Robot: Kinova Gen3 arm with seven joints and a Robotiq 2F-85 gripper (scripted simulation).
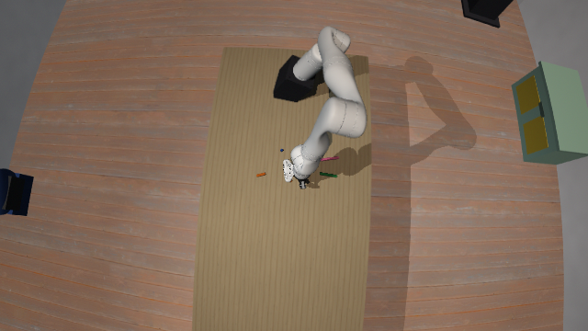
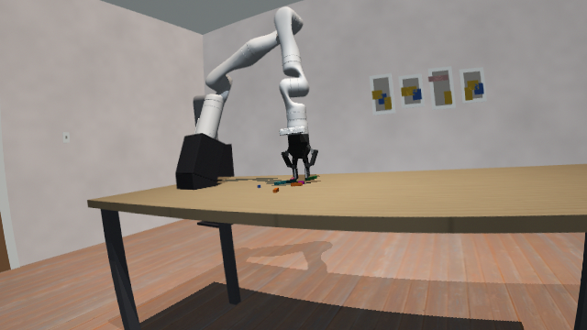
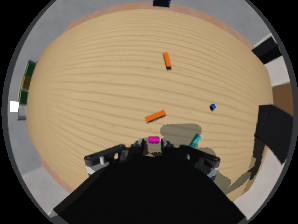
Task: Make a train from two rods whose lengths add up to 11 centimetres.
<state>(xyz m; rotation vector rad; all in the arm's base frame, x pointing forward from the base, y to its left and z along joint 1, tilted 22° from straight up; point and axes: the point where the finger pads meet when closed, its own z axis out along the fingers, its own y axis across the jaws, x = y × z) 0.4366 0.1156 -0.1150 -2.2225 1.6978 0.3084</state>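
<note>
The white arm reaches down to the counter. Its fingers are low, right at the little pile of rods. They are partly closed, about a third open, with the tips pointing straight down. I cannot tell if they hold anything. In the wrist view a small magenta rod sits right between the fingers, and a turquoise rod pokes out just beside them. Two orange rods lie farther out. A tiny blue rod lies apart. From above, a pink rod and a green rod lie near the arm.
</note>
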